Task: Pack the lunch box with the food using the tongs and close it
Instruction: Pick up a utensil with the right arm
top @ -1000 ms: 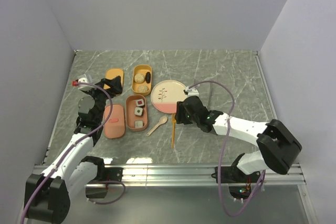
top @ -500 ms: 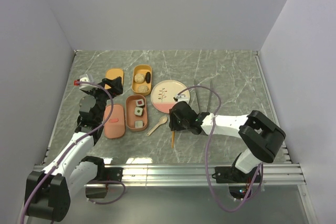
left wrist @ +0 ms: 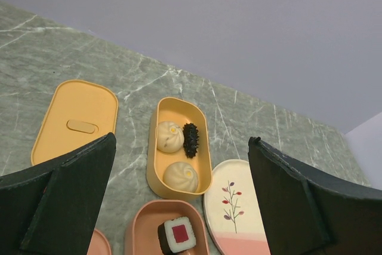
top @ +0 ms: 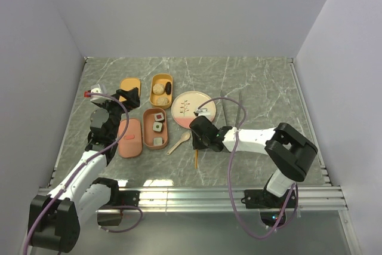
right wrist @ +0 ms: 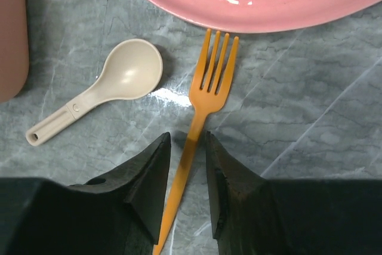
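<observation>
top external view is showing the right arm lying low over the counter (top: 268, 82), elbow bending up by the front rail (top: 197, 193), forearm running leftward to the near edge of the plate (top: 190, 109), wrist tipping down. the left arm is standing taller, well left of the plate, its wrist looking level out across the trays.

walls are closing the counter on the left, back and right, and the rail is bounding the near side. a broad band of marble is lying between the plate and the back wall (top: 191, 10), and another is lying right of the tongs (top: 225, 106), which are resting flat just right of the plate, apart from both arms. left of the plate the lunch box parts are crowding together: the yellow tray (left wrist: 152, 159) is holding two beige balls (left wrist: 170, 137) and a dark piece (left wrist: 190, 140), with the yellow lid (left wrist: 74, 123) further left; the pink tray (top: 147, 132) is holding three sushi rolls (top: 158, 116), with the pink lid (top: 129, 138) beside it. the spoon (right wrist: 122, 79) is lying just near of the plate, toward the pink tray.

the right pincer (right wrist: 186, 141) is standing narrow, its fingers (right wrist: 149, 177) straddling the handle of the orange fork (right wrist: 206, 88), whose tines are pointing at the plate's near rim. whether the pads are pressing the handle i cannot tell. the left pincer (top: 129, 94) is gaping wide, holding nothing, hovering left of the plate by the yellow lid.
</observation>
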Tool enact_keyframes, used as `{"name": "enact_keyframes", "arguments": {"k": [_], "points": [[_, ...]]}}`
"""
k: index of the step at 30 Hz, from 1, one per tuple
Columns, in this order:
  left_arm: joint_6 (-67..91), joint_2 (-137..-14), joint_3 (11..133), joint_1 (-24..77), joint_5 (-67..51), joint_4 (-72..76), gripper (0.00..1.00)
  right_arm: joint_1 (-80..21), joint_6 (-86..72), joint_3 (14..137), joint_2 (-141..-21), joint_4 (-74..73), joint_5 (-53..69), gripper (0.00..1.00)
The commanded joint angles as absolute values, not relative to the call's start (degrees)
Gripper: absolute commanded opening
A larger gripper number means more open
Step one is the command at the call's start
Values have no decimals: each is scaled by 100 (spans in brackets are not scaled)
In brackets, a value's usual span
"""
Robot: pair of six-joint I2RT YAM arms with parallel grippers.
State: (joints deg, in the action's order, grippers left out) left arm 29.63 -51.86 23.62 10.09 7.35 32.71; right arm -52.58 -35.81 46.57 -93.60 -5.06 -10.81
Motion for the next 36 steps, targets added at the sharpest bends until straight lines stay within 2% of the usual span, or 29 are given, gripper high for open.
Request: {"name": "enact_keyframes", "arguments": {"k": [1,3,6,9,15,22,36], "points": [[2944,-5071,2496,984,659,3401,99,-5326,-3683,4843,-9483,-650,-1231,33],[2936,-5063,2496,984,659,3393,99,-5335,-3648,4904,-9589,-694,-1160,28],[2936,-5045,2487,984,685,3393,99,-5370,-3639,5001,-9668,-773,-1213,13],[2944,-5036,2479,984,686,3393,100,-5370,-3595,5054,-9607,-835,-1283,9],[2953,-5062,2487,984,686,3393,99,-5370,-3384,5326,-9361,-1063,-1520,4],[2962,-5019,2470,984,703,3384,99,-5370,-3068,5879,-9141,-1143,-1661,4],[2962,-4983,2452,984,721,3357,99,-5370,-2927,7531,-10177,-203,-317,0]]}}
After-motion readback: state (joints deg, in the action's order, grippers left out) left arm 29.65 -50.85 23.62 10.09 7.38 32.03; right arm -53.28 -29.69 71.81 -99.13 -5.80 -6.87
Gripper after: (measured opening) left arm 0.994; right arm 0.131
